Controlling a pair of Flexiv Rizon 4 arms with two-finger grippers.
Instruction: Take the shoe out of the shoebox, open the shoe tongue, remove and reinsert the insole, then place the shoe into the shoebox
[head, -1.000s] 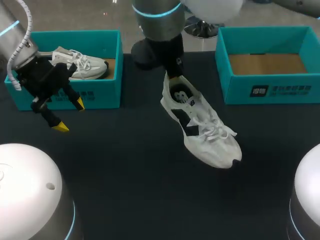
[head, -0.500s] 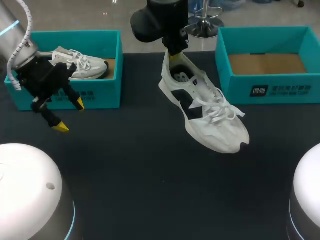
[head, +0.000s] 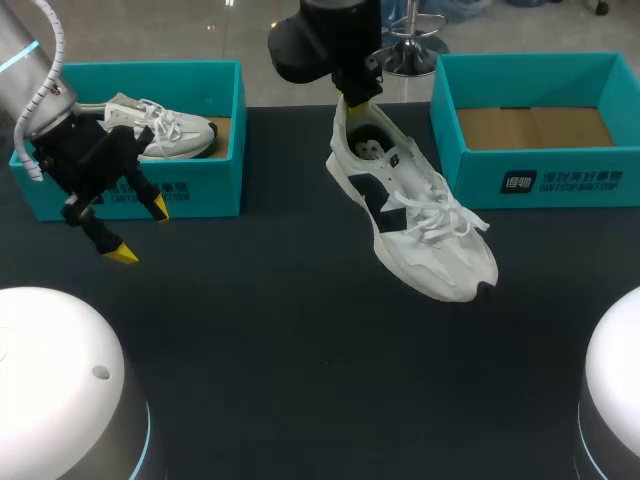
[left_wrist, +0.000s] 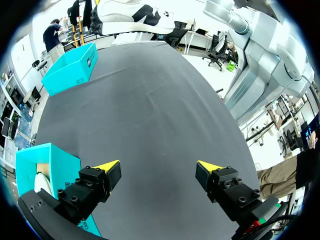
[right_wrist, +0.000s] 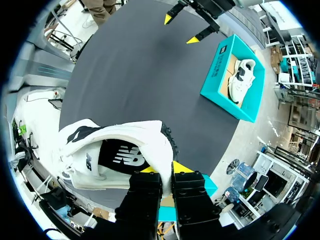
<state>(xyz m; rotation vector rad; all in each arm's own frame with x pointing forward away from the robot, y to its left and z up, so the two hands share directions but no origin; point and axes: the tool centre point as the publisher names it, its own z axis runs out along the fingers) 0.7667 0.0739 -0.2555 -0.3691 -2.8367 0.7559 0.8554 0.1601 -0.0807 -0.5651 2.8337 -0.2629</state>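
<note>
The right pincer (head: 357, 104) is clenched on the back of the white shoe (head: 415, 215). One finger is inside the heel and one is outside it. The shoe looks lifted off the dark counter (head: 280, 340). Its toe points away from the pincer and tips down a little. The shoe sits between two blue boxes. The empty shoebox (head: 535, 165) is just beside its toe end. The other box (head: 150, 190) is well apart from it and has a second shoe (head: 160, 130) lying in it.

The left pincer (head: 140, 230) hangs in front of that other box. Its fingers are spread wide and hold nothing.

I think the shoe is light, so one pincer can carry it. The top part is soft cloth and will bend and squash. The heel wall is the stiffest part, so it is a good place to grip. Held only at the heel, the toe can swing. The laces (head: 440, 225) are loose and floppy and might catch on a box edge. The tongue is soft, so pinch it near its top edge. The insole should be thin and bendy, so grab it at the heel end.
</note>
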